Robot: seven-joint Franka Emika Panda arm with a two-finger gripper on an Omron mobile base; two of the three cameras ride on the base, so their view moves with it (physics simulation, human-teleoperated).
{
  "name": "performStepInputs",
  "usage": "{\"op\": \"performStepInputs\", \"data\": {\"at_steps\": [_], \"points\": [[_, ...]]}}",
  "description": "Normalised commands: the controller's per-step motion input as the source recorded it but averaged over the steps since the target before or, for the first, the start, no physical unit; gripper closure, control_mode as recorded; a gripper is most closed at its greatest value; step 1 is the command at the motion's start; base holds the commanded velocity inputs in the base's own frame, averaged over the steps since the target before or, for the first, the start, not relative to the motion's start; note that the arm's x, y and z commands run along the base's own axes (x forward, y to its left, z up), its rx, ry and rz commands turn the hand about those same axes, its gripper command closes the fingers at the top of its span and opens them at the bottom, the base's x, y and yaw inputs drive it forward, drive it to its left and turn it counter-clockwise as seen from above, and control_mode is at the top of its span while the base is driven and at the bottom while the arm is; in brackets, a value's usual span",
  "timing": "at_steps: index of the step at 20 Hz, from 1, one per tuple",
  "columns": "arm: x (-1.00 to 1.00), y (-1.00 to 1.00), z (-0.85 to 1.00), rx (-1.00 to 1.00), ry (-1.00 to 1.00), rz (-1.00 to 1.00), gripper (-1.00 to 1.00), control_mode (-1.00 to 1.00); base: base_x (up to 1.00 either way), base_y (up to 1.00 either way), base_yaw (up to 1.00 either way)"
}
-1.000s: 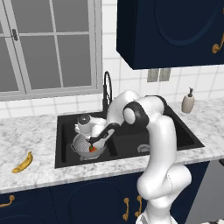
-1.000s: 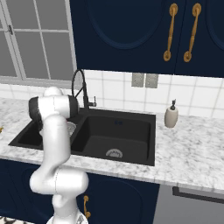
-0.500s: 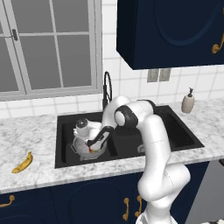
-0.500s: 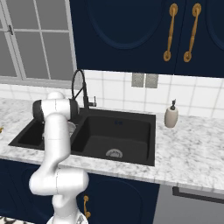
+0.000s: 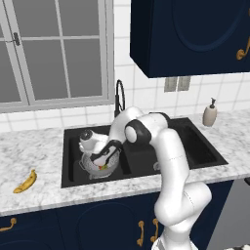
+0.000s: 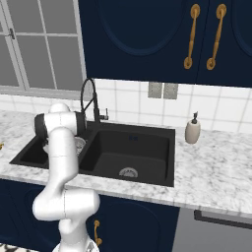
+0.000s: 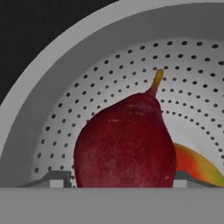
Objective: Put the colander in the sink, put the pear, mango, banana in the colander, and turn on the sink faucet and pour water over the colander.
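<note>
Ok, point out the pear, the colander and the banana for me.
pear (image 7: 124,144): hand view, middle of its maroon body.
colander (image 7: 65,118): hand view, perforated inner wall.
banana (image 5: 25,181): left base view, middle of its curve, on the counter.

A dark red pear (image 7: 124,144) sits inside the grey colander (image 7: 57,109), very close up. Its thin stem (image 7: 155,82) points up and a little to the right. Small round holes dot the colander's wall behind it. Just beside the pear, low on the right, peeks an orange and green mango (image 7: 197,166). The black sink (image 7: 30,35) shows past the rim.
</note>
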Motion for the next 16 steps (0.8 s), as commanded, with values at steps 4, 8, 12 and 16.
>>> {"op": "performStepInputs", "data": {"at_steps": [4, 8, 12, 16], "points": [[-0.08, 0.0, 0.0, 0.03, -0.01, 0.08, -1.0, -1.0, 0.0, 0.0, 0.0], [-0.16, 0.0, 0.05, 0.05, 0.0, 0.14, -1.0, -1.0, 0.0, 0.0, 0.0], [-0.51, 0.08, 0.77, 0.1, -0.07, 0.18, -1.0, -1.0, 0.0, 0.0, 0.0], [-0.44, 0.11, 1.0, 0.08, -0.02, 0.19, -1.0, -1.0, 0.0, 0.0, 0.0]]}}
